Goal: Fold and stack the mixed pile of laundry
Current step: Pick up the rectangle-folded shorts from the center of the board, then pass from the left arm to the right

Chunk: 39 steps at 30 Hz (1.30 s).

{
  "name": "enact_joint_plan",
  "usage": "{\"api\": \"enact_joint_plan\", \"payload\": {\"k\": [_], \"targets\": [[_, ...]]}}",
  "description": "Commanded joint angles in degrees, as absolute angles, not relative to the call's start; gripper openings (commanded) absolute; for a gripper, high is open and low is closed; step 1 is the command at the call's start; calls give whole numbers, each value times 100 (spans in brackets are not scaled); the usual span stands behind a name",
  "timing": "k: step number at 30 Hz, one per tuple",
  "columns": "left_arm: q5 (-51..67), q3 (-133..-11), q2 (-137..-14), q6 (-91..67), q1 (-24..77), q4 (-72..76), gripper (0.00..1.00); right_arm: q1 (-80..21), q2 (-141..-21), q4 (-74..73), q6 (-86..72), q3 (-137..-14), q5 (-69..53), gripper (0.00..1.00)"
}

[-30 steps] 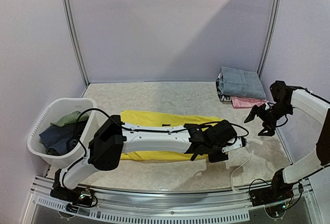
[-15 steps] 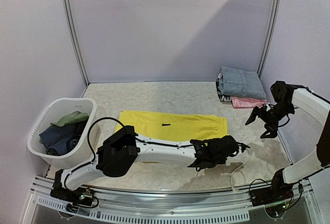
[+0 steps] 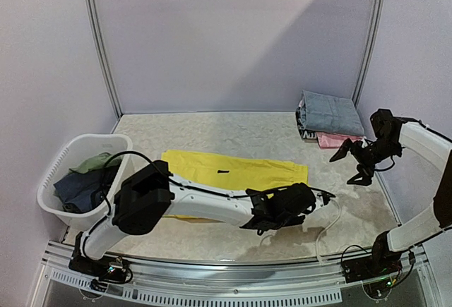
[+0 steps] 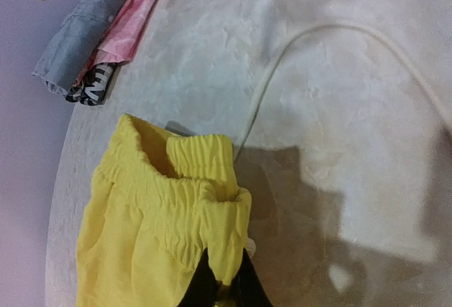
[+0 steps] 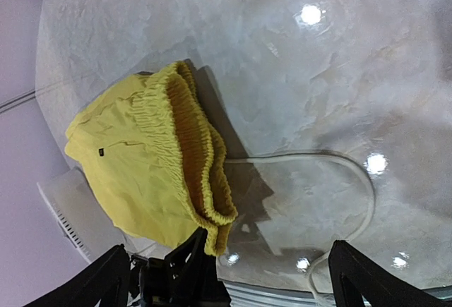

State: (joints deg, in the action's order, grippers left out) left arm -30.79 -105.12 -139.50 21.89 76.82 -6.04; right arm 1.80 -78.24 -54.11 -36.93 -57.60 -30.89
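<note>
Left tool point(image 4: 224, 287) has now clamped onto the yellow shorts point(image 4: 159, 215).

Bright yellow fabric shorts point(image 3: 233, 173) lie spread across mid-frame on the marbled beige table point(image 3: 212, 130). The left gripper point(image 3: 323, 196), lower centre-right, is closed at their lower right corner. The right gripper point(image 3: 347, 166), near the right edge, stands spread wide just below a folded grey-blue garment point(image 3: 328, 113) and a folded pink piece point(image 3: 337, 140). A white plastic tub point(image 3: 88, 137) holding dark blue and olive-green clothes point(image 3: 85, 180) sits at left.

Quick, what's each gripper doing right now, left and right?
Left gripper: shut on the waistband of the yellow shorts.
Right gripper: open, holding nothing.
</note>
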Motion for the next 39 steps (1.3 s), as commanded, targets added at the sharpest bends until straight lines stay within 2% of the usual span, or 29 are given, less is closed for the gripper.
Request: {"api": "enact_joint_plan", "payload": {"k": [1, 8, 15, 18, 29, 36, 39], "targets": [[-2401, -10168, -13174, 1644, 7581, -108, 0, 50, -8119, -4687, -4064, -5518, -3913, 99], [-2206, -10010, -12958, 1517, 7528, -302, 0, -614, -8634, -4058, -4409, -5282, -4285, 99], [-2145, -10041, -12963, 1542, 7515, -426, 0, -839, -8909, -3429, -4919, -5028, -4380, 99], [-2162, -10098, -13002, 1501, 7498, -442, 0, -916, -9085, -3342, -4993, -5052, -4418, 95], [-2210, -10265, -13101, 1326, 7488, -448, 0, -1153, -9398, -2853, -5280, -4901, -4657, 71], [-2403, -10329, -13129, 1184, 7471, -490, 0, -1156, -9404, -2865, -5238, -4803, -4625, 73], [-2441, -10295, -13096, 1165, 7472, -476, 0, -1151, -9415, -2708, -5296, -4718, -4625, 80]]}}
